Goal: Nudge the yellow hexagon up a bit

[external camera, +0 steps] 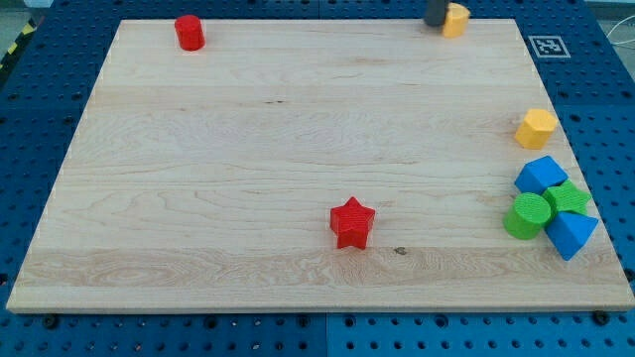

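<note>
Rod-ended arm, no claw: my tip (435, 24) touches a yellow block (456, 19) at the wooden board's (298, 149) top edge. Yellow hexagon (536, 128) sits near the view's right edge, above blue and green blocks.

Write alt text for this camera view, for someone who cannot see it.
A dark rod's tip touches the left side of a yellow block at the top edge of a light wooden board. A yellow hexagon block sits at the right edge, above clustered blue and green blocks; a red cylinder and red star lie apart.
</note>
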Tool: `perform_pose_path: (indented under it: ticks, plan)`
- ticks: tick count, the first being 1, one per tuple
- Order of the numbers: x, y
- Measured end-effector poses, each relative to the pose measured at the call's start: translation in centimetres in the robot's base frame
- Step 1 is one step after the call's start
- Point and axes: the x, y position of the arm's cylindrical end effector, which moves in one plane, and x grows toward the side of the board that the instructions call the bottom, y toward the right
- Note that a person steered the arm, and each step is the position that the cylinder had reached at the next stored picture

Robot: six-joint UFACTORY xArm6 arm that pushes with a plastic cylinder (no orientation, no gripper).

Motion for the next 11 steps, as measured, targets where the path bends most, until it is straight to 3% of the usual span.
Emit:
perform_pose_path:
  ticks: [1, 4, 5, 6, 11]
  plan:
    - [2.5, 0.9]
    - [19.7, 0.4]
    - [23.6, 0.7]
    - [24.8, 2.1]
    - [22.1, 10.9]
